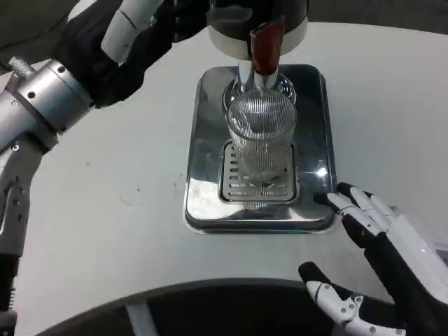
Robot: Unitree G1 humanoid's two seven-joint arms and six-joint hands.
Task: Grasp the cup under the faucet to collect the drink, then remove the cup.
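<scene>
A clear ribbed glass cup (pixel 260 136) stands upright on the slotted grate of the shiny metal drip tray (pixel 204 203), right under the faucet with its red lever (pixel 266 43). My right hand (pixel 381 269) hovers at the lower right, just off the tray's front right corner, fingers spread and holding nothing. My left hand (pixel 140 31) is raised at the upper left beside the dispenser body (pixel 238 21), reaching toward its top; its fingertips are out of view beyond the top edge of the picture.
The white table (pixel 105 203) spreads to the left and right of the tray. Its curved front edge (pixel 175 287) runs along the bottom, with dark floor below it.
</scene>
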